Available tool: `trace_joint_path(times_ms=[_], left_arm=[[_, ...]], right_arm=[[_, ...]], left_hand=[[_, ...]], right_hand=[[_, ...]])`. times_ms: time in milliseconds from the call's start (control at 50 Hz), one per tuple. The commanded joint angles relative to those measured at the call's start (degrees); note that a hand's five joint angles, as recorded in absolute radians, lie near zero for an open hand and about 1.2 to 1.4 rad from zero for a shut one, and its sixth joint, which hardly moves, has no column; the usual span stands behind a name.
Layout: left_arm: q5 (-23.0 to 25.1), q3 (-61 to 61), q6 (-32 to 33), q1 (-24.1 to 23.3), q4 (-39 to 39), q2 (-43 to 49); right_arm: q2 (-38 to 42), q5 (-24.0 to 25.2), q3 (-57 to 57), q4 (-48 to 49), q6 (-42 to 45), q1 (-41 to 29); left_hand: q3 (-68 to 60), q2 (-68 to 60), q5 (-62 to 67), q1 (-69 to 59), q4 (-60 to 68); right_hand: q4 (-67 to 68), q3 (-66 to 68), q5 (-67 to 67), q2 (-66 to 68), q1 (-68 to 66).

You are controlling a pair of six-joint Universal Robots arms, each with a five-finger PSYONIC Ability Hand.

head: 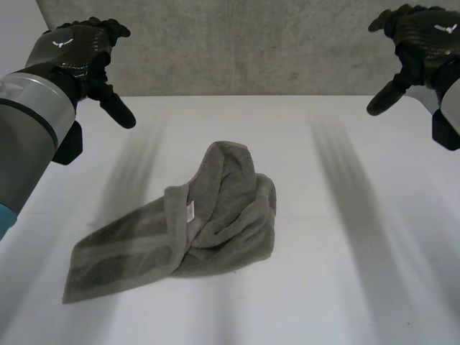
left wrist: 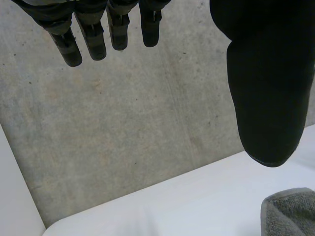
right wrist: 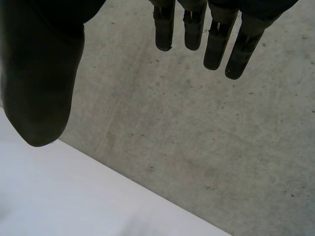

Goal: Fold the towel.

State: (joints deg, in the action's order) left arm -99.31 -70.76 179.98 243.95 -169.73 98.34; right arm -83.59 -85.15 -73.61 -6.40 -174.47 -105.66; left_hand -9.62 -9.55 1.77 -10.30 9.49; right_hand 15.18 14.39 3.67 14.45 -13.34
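A grey towel (head: 194, 226) lies crumpled in the middle of the white table (head: 345, 237), bunched up at its far end and flat toward its near left corner. A small white label shows on it. My left hand (head: 83, 50) hovers high at the far left, open, well away from the towel. My right hand (head: 420, 43) hovers high at the far right, open too. In the left wrist view the fingers (left wrist: 88, 34) are straight and hold nothing, and an edge of the towel (left wrist: 290, 214) shows beyond the thumb. In the right wrist view the fingers (right wrist: 206, 29) are straight and empty.
A grey concrete wall (head: 244, 43) rises behind the table's far edge. White tabletop (right wrist: 74, 201) shows below my right hand.
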Motion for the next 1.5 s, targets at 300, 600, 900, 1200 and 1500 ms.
trace_joint_path(times_ms=[300,600,900,1200,1500], left_arm=[[0.53,-0.07,0.55,1.09,3.61,0.62],[1.49,-21.87,5.65,7.51,-2.89,0.89],[10.98,-29.96,8.90,1.46,-18.34,10.89],[10.63,-21.45,16.26,-3.30,-27.93,24.79],[-0.26,-2.89,19.20,-3.57,-51.27,8.82]], right_arm=[[0.97,3.57,0.75,-2.31,2.89,-0.07],[14.92,17.39,-2.95,-4.50,35.05,-15.53],[29.62,5.43,-1.09,3.31,21.73,-19.50],[34.99,4.90,-0.31,9.20,17.23,-19.41],[16.46,-5.12,6.92,37.83,18.99,-16.43]], left_hand=[[-0.43,-0.49,-1.73,0.25,0.55],[-0.43,-0.49,-1.73,0.25,0.55],[-0.60,-0.66,-1.56,0.08,0.72],[-44.81,-44.87,42.65,-44.13,44.93],[-70.38,-70.45,68.23,-69.70,70.51]], right_hand=[[-5.18,-4.39,-3.67,-4.45,3.34],[-5.18,-4.39,-3.67,-4.45,3.34],[-5.18,-4.39,-3.67,-4.45,3.34],[63.72,64.52,65.24,64.46,-65.56],[64.82,65.61,66.33,65.55,-66.66]])
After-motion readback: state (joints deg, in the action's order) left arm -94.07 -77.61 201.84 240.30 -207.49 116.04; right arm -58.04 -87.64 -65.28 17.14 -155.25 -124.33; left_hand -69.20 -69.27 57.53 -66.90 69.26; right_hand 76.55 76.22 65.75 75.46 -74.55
